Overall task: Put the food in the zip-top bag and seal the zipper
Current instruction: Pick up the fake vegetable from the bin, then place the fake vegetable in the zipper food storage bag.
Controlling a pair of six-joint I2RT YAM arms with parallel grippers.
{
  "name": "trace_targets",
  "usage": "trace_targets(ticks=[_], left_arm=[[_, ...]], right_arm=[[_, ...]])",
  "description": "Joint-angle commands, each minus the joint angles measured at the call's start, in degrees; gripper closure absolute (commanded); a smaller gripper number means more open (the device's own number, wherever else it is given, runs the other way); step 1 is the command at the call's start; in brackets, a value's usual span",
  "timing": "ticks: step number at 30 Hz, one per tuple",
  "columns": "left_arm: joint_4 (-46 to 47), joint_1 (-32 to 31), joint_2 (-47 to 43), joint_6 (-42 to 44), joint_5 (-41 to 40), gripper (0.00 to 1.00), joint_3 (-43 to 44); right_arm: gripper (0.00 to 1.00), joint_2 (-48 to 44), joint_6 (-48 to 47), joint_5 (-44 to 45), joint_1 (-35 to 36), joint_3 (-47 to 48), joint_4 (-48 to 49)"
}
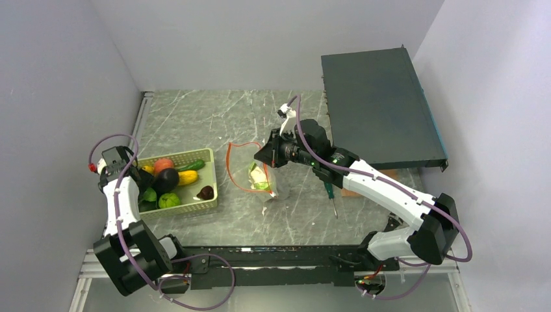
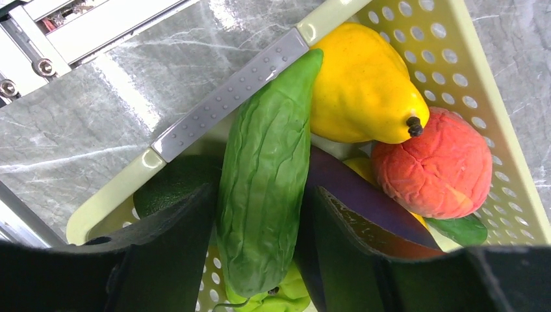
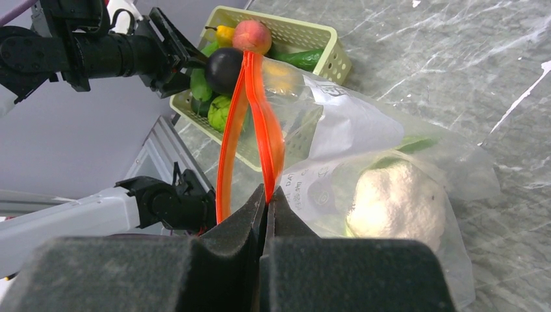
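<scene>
The food lies in a light green basket (image 1: 206,156): a green cucumber (image 2: 266,175), a yellow pear (image 2: 357,84), an orange peach (image 2: 432,166) and a dark purple eggplant (image 2: 364,198). My left gripper (image 2: 263,214) reaches down into the basket, open, its fingers close on either side of the cucumber. The clear zip-top bag (image 3: 364,136) stands mid-table with a whitish-green food piece (image 3: 397,205) inside. My right gripper (image 3: 266,192) is shut on the red-orange zipper (image 3: 260,110), holding the mouth up and open. The white slider tab is visible at the zipper's front right end.
A green-handled screwdriver (image 1: 331,195) lies on the table under the right arm. A large dark flat box (image 1: 380,107) fills the back right. Grey walls close in the left, back and right sides. The basket's rim (image 2: 494,117) surrounds the left fingers.
</scene>
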Motion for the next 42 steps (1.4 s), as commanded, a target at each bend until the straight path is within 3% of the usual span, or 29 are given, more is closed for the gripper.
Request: trace_targets(ticks=[1, 12, 17, 24, 27, 32, 38, 42], left_arm=[[0.97, 0.3, -0.58, 0.11, -0.32, 0.39, -0.28], [-1.13, -0.39, -6.56, 0.78, -4.66, 0.54, -0.44], [-3.16, -0.42, -12.41, -1.01, -2.08, 0.61, -1.17], [-9.24, -0.45, -19.43, -0.71, 1.25, 0.75, 6.06], [-11.44, -0.92, -21.06, -0.38, 6.69, 0.89, 9.49], [-12.04, -6.38, -23.61, -0.62, 13.73, 0.96, 11.93], [-9.49, -17.21, -24.31, 1.06, 26.98, 0.97, 13.84], [-0.02, -21.37, -25.8, -0.29, 43.86, 0.92, 10.0]], right_arm=[[1.0, -1.82, -0.05, 1.03, 0.22, 0.12, 3.27], [1.0, -2.14, -0.1, 0.84, 0.32, 0.9, 2.5], [1.0, -2.47, -0.52, 1.38, 0.3, 0.9, 2.32], [1.0, -1.65, -0.36, 0.12, 0.24, 0.84, 3.26], [1.0, -1.52, -0.19, -0.21, 0.26, 1.01, 3.52], [1.0, -1.22, -0.44, -0.33, 0.23, 1.1, 3.51], [1.0, -0.9, -0.48, -0.64, 0.23, 1.21, 3.74], [1.0, -0.65, -0.22, -0.79, 0.15, 1.32, 3.99]])
